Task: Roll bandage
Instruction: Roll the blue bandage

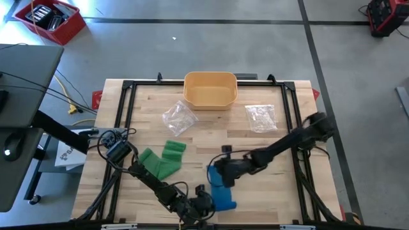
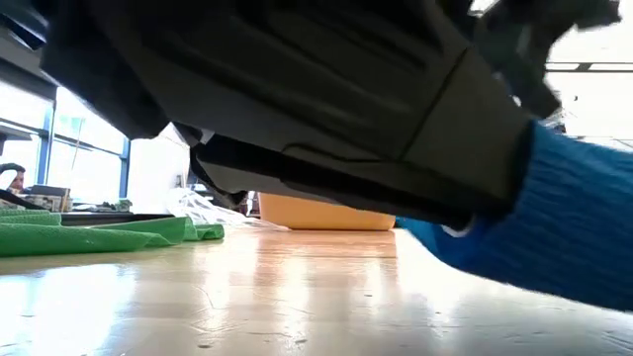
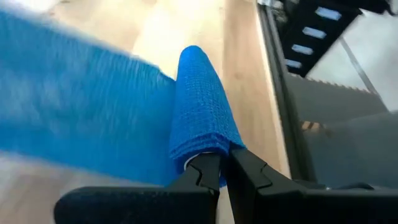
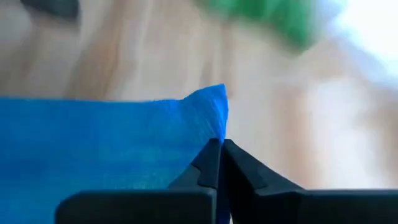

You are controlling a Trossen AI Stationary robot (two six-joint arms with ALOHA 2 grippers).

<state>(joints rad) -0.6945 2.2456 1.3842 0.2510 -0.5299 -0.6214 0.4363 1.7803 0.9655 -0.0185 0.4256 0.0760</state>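
The left claw [image 3: 217, 168] is closed on the rolled end of the blue bandage [image 3: 199, 106], at the near edge of the table [image 1: 268, 147]; the roll stands up right between its fingertips, and the flat part of the bandage runs away to one side of it. The right claw [image 4: 221, 152] is also pinched shut, on the upper edge of the loose end of the same bandage, just beyond the left claw. So the bandage hangs as a short band between the two claws. I judge that only a small roll is made and most of the band is not yet wound. Farther from the claws, to the left side, lies a green bandage [image 1: 163, 158], not rolled. Behind them are two clear bags [image 1: 179, 118] and, at the far edge, a yellow tub [image 1: 210, 89].
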